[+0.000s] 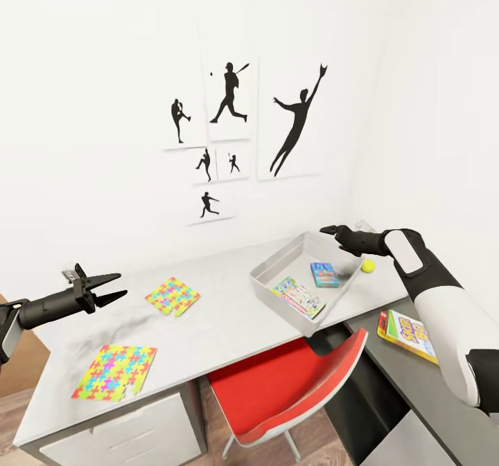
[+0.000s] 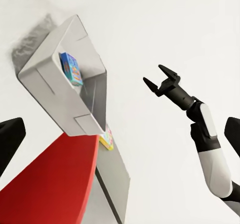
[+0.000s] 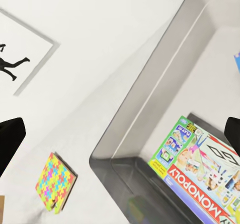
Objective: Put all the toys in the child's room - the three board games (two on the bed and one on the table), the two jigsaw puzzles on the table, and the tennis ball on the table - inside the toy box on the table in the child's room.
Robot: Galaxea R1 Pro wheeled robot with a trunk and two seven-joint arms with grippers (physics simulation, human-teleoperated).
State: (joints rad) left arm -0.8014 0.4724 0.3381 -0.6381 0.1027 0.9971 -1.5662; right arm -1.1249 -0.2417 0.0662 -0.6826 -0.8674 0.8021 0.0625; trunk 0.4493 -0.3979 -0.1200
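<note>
The light-grey toy box [image 1: 272,270] sits on the white table [image 1: 229,320], tilted over its front right edge. Inside lie a green-edged board game [image 1: 298,297] and a blue one [image 1: 324,274]. My right gripper [image 1: 327,230] hovers open over the box's far rim, empty. The tennis ball [image 1: 368,265] rests just right of the box. A yellow-red board game [image 1: 407,327] lies on the dark-topped cabinet [image 1: 443,390]. Two jigsaw puzzles [image 1: 172,296] [image 1: 115,372] lie on the table's left half. My left gripper [image 1: 122,284] is open above the table, left of the farther puzzle.
A red chair [image 1: 291,383] is tucked under the table below the toy box. Black silhouette posters [image 1: 229,99] hang on the white wall behind. The wall corner closes in at the right beside the box and ball.
</note>
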